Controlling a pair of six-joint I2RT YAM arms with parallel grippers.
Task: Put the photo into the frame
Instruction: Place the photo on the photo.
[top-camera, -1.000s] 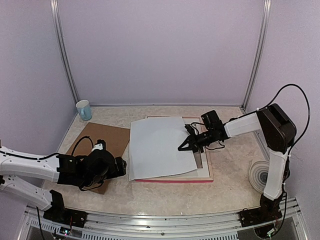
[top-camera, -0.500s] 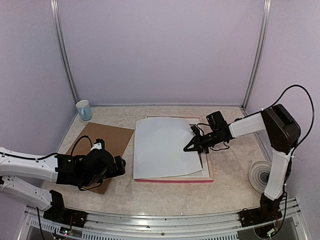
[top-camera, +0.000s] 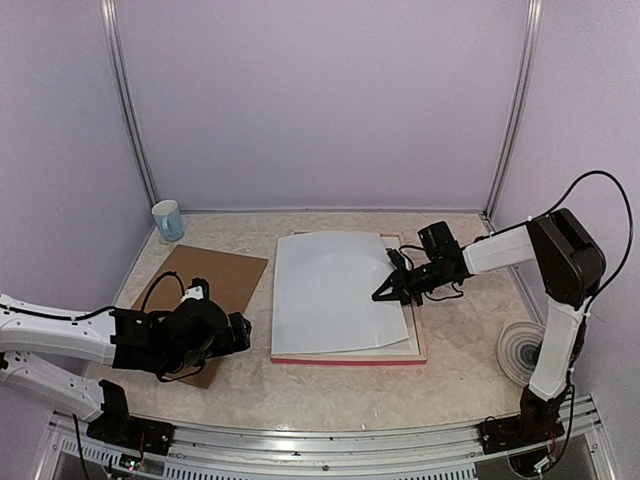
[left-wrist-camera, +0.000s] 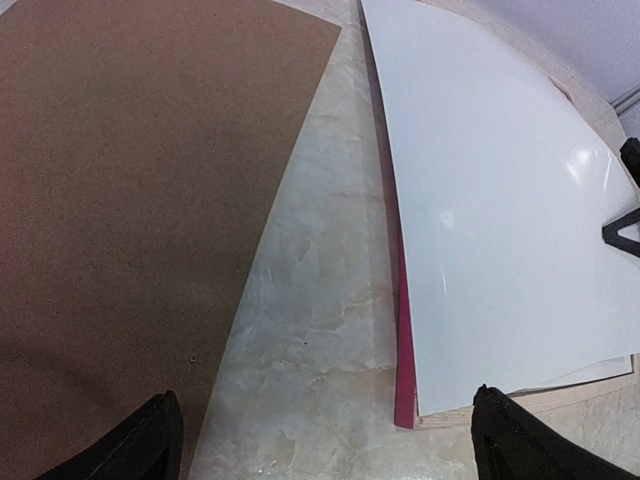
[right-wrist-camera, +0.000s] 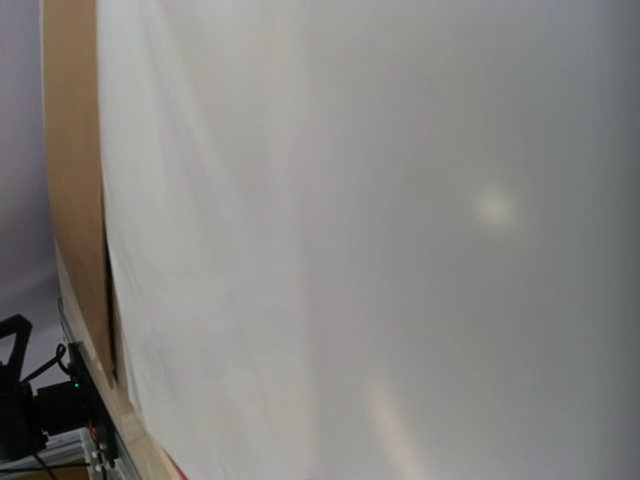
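Photo (top-camera: 335, 295) white side up, draped over frame (top-camera: 400, 355) in centre of top view and covering most of it. Pink front strip and pale wood rail exposed along lower and right sides. Right edge of sheet bowed upward. Right gripper (top-camera: 386, 291) at that raised edge, fingers closed, apparently pinching the paper, contact point too small to confirm. Left gripper (left-wrist-camera: 330, 450) spread wide, holding nothing, low over near corner of brown board (top-camera: 215, 275) at lower left. Blue cup (top-camera: 167, 220) at upper left. Pale roll (top-camera: 522, 350) at lower right.
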